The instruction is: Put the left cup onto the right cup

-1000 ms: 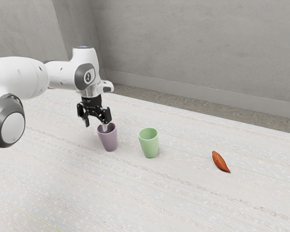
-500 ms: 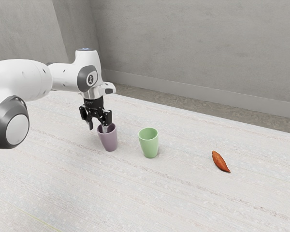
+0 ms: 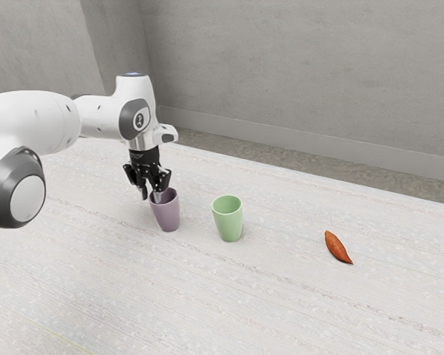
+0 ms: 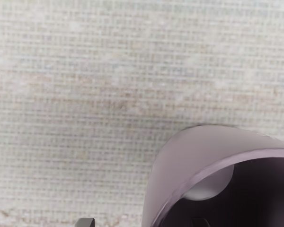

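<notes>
Purple tapered plastic cup [image 3: 166, 213]: grasp step in hand; it stands upright on the pale worktop [image 3: 281, 296], near the light green plastic cup [image 3: 228, 218].
Black claw [image 3: 152, 194] straddles the purple rim wall, parted, not yet clamped; next move likely needs close, lift, carry over green.

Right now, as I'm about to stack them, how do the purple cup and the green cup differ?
The purple cup is mauve, the green cup pale green. The purple cup stands at the exterior view's left of the green cup, apart. The claw is at the purple cup's rim; the green cup stands free. Both are upright, tapered, alike in size.
</notes>
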